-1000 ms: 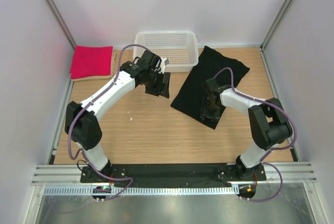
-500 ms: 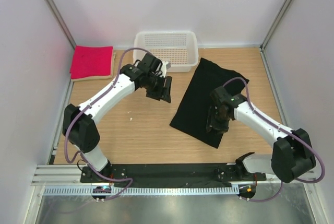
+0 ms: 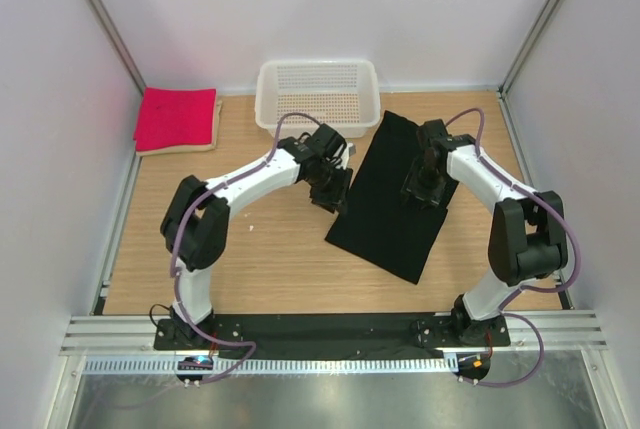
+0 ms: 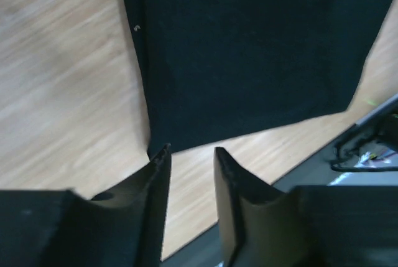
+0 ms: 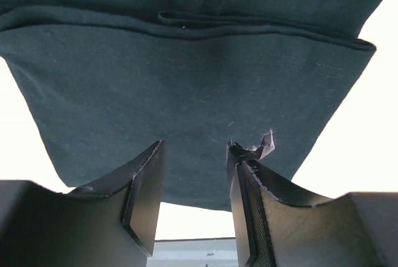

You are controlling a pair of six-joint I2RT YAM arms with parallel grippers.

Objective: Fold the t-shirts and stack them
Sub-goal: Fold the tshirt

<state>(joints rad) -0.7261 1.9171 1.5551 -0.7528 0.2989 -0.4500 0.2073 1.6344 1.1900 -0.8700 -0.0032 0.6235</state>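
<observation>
Black t-shirt (image 3: 385,219) on wooden table (image 3: 270,259), left gripper (image 4: 191,152) apart at its edge, right gripper (image 5: 194,149) apart above

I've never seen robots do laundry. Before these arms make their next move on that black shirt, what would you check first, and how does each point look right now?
1. Left fingers apart and empty: ok. Wood shows between them, at the left edge of the black t-shirt.
2. Right fingers apart and empty: ok. They are over the shirt's right part, with cloth visible through the gap.
3. Black t-shirt flat on the table: ok. The right wrist view shows a folded layer.
4. Arms apart from each other: ok, on opposite sides of the shirt.
5. Stack ready: ok. The pink t-shirt lies on the beige t-shirt at the far left.
6. Fingers touching cloth: cannot tell.
</observation>
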